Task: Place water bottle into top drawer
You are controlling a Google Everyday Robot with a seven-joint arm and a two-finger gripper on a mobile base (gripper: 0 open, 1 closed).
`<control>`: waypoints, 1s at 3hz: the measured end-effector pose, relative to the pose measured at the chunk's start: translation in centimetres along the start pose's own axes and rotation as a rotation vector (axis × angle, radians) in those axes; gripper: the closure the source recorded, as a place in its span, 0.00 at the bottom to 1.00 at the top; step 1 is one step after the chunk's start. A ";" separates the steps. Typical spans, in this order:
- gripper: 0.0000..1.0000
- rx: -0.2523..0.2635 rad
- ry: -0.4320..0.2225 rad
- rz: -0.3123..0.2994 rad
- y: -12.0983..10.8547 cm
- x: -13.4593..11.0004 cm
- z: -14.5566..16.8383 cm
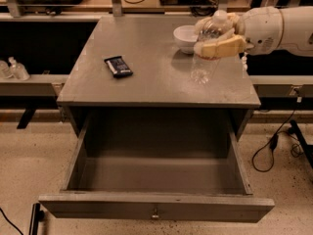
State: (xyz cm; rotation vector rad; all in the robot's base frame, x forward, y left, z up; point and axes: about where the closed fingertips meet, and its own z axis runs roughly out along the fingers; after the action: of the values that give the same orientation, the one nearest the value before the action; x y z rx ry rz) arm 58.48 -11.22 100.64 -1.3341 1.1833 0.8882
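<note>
The water bottle (201, 66) is clear with a white cap. It is tilted over the right part of the cabinet top, cap toward the upper right. My gripper (206, 38) comes in from the right on a white arm and is shut on the bottle's upper body, with a tan finger (222, 46) across its front. The bottle's base is at or just above the tabletop; I cannot tell which. The top drawer (156, 207) is pulled wide open below, grey inside, with a small metal knob on its front panel.
A white bowl (185, 35) stands on the cabinet top just left of the gripper. A dark snack packet (118, 65) lies on the left part of the top. Cables (274, 146) trail on the floor at the right.
</note>
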 end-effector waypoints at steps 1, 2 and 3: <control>1.00 -0.068 0.033 0.025 5.0 0.7 0.4; 1.00 -0.118 0.046 0.077 7.0 2.7 1.8; 1.00 -0.118 0.046 0.077 7.0 2.7 1.8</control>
State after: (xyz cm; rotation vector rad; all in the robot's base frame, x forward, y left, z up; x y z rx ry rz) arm 52.50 -9.20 96.11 -1.4181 1.2409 1.0003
